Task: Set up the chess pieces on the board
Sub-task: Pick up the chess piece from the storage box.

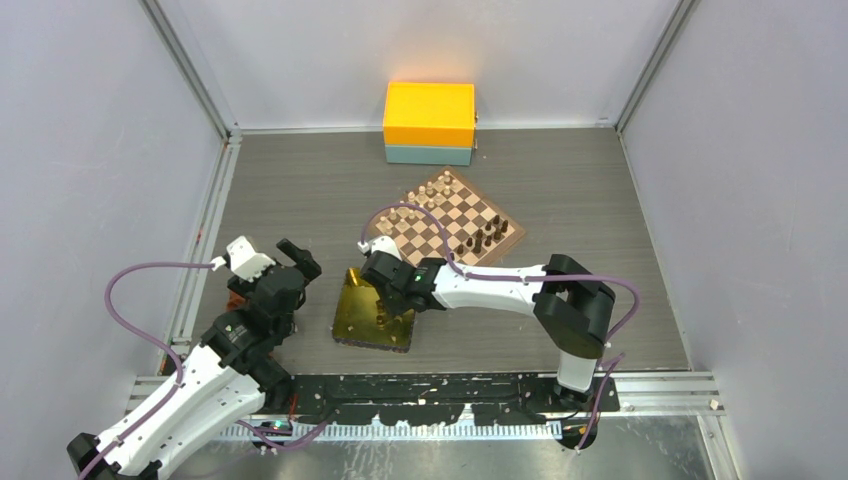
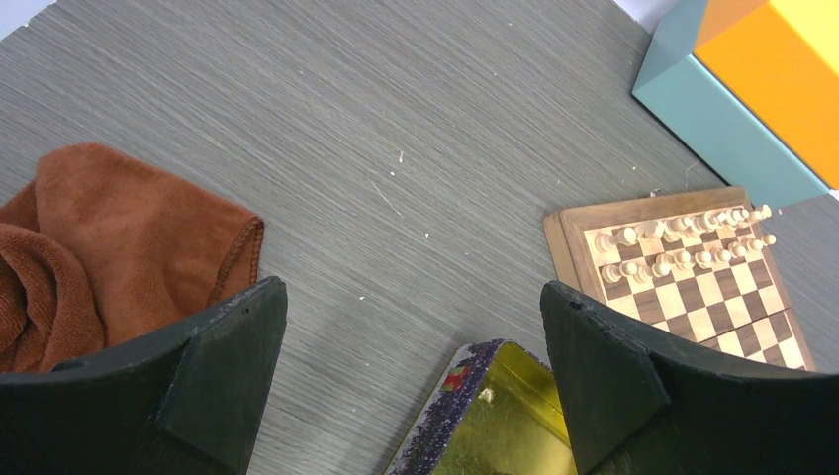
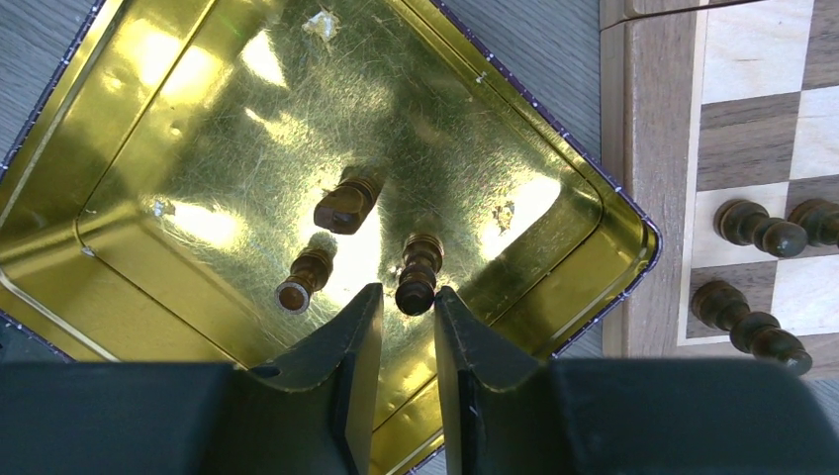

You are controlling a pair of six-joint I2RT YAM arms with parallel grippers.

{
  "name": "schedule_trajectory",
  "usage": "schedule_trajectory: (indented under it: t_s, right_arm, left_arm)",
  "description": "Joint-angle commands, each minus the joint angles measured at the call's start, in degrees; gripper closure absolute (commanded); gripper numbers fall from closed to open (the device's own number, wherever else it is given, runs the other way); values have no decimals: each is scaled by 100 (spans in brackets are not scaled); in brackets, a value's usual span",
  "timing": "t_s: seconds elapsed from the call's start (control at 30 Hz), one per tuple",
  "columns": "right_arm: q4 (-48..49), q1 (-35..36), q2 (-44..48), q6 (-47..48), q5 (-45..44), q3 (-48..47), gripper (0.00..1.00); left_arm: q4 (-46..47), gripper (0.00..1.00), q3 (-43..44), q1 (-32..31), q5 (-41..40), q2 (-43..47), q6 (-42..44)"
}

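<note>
R claw (image 3: 404,297) hangs low over gold tray (image 3: 633,237), jaws part-open. The gap is narrow, a bit wider than the head of the dark piece (image 3: 418,272) lying at its mouth. One finger (image 3: 356,336) stands apart from that piece; contact w/ the other finger can't be told. No firm grip shows.

Tray contents (R wrist view): 3 dark pieces in all. Besides the one at the claw mouth, a 2nd (image 3: 346,203) lies nearer the tray's middle and a 3rd (image 3: 305,279) lies just beside the apart finger's tip.

Board (image 3: 648,119) lies just beside the tray's corner, which reaches over the board's edge. More dark pieces (image 3: 762,228) stand on squares near its border. In the top view these dark pieces (image 1: 485,238) crowd the board's (image 1: 450,215) R side. Pale pieces (image 1: 420,200) line the L and far sides in 2 rows.

L claw (image 2: 411,292) hovers above bare surface, jaws wide apart, nothing between them. Its view takes in a rust-brown cloth (image 2: 119,237) bunched to one side, the tray's rim (image 2: 465,376) below and the board's pale-piece end (image 2: 569,247) beyond.

Behind the board, an orange box (image 1: 430,112) sits on a teal box (image 1: 428,154) at the back wall.
</note>
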State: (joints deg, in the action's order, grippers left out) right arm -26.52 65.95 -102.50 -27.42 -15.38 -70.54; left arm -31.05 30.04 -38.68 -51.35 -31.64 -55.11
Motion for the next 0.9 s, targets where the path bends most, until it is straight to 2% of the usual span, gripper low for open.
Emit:
schedule_trajectory:
  t_s: [0.0,0.87]
  right_arm:
    - [174,37,-16,-79,-53,-38,70]
    - [156,40,-10,-88,-119,-16,88]
  left_arm:
    - [156,0,35,-22,-129,57,-26]
    - [97,0,-6,-24,-129,105,-70]
